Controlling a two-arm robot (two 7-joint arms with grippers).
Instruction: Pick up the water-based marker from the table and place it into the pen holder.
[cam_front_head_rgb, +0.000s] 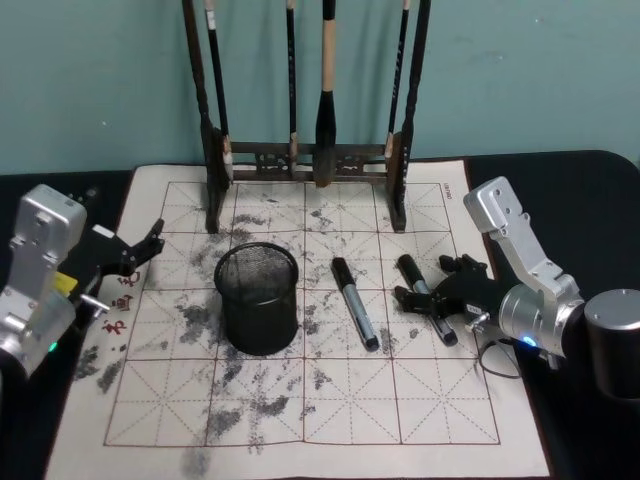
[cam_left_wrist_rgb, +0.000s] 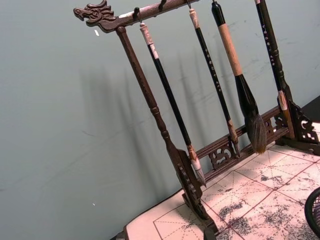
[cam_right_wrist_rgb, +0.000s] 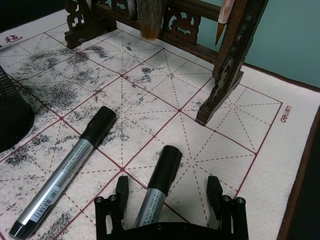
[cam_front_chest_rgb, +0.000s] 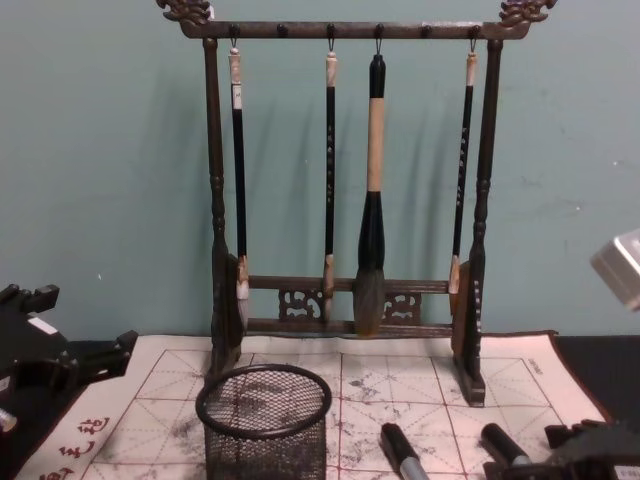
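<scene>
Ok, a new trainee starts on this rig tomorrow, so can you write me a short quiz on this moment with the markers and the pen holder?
1. True or false: the pen holder already holds a marker.
2. The right gripper, open, has its fingers either side of: A) the marker nearer the pen holder; B) the marker farther from it; C) a hanging brush.
3. Fill in: ___ brushes hang on the brush rack.
Key: 1 false, both markers lie on the mat; 2 B; 3 four. The left gripper hovers at the mat's left edge.
</scene>
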